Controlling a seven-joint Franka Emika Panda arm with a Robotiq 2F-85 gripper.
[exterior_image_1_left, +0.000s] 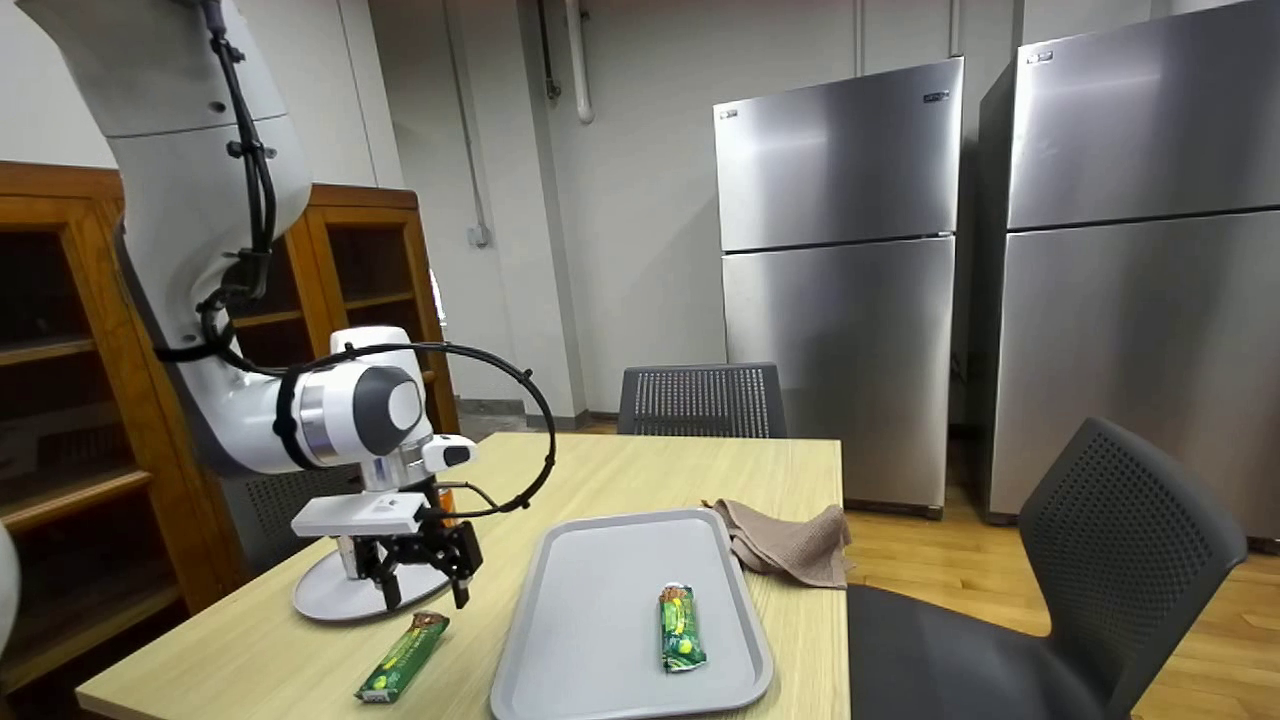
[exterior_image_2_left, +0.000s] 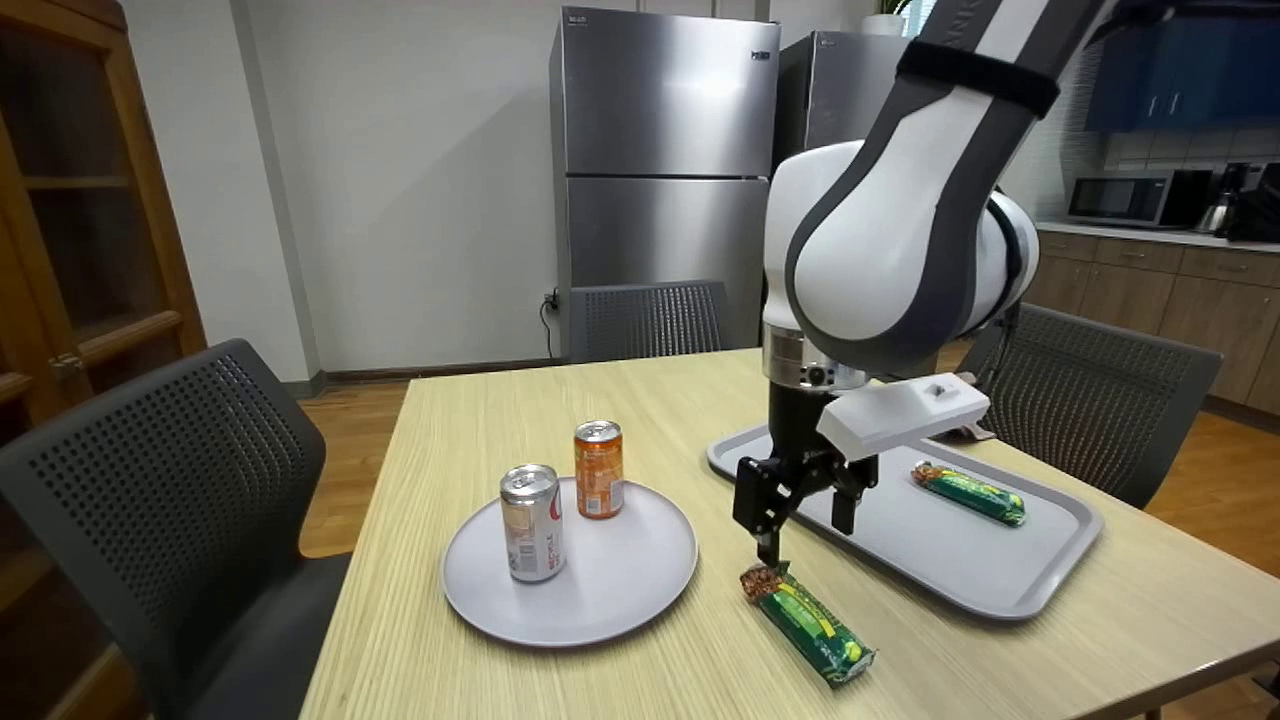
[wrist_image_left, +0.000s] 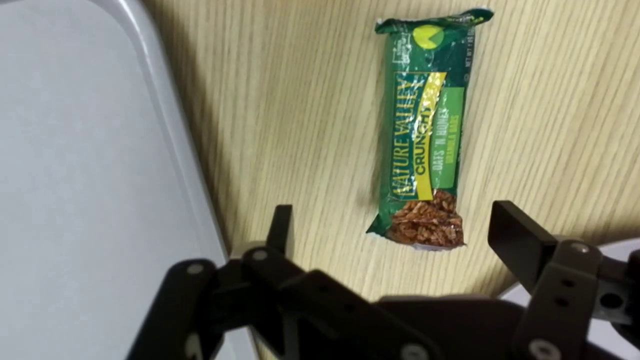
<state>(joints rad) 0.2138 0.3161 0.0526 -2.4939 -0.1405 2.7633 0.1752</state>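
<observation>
- In an exterior view, the gripper (exterior_image_1_left: 427, 597) hangs over the table (exterior_image_1_left: 640, 470), pointing down, its jaws parted. The granola bar (exterior_image_1_left: 405, 657) lies on the table near it; a second bar (exterior_image_1_left: 681, 630) lies in the tray (exterior_image_1_left: 600, 600), with a crumpled cloth (exterior_image_1_left: 785, 543) at the tray's edge.
- In an exterior view, the granola bar lies between plate (exterior_image_2_left: 620, 590) and tray, its brown end close to the gripper. A silver can (exterior_image_2_left: 532, 525) and an orange can (exterior_image_2_left: 599, 470) stand upright on the plate, so sideways moves that way call for care.
- In the wrist view, the gripper is released: nothing sits between its fingers (wrist_image_left: 281, 225). The granola bar lies ahead, its length across the closing direction, which should suit a pinch over its width. It sits nearer the finger at the view's right; a sound grip probably needs centring, a shift toward the bar's middle, a straight descent and a gentle squeeze.
</observation>
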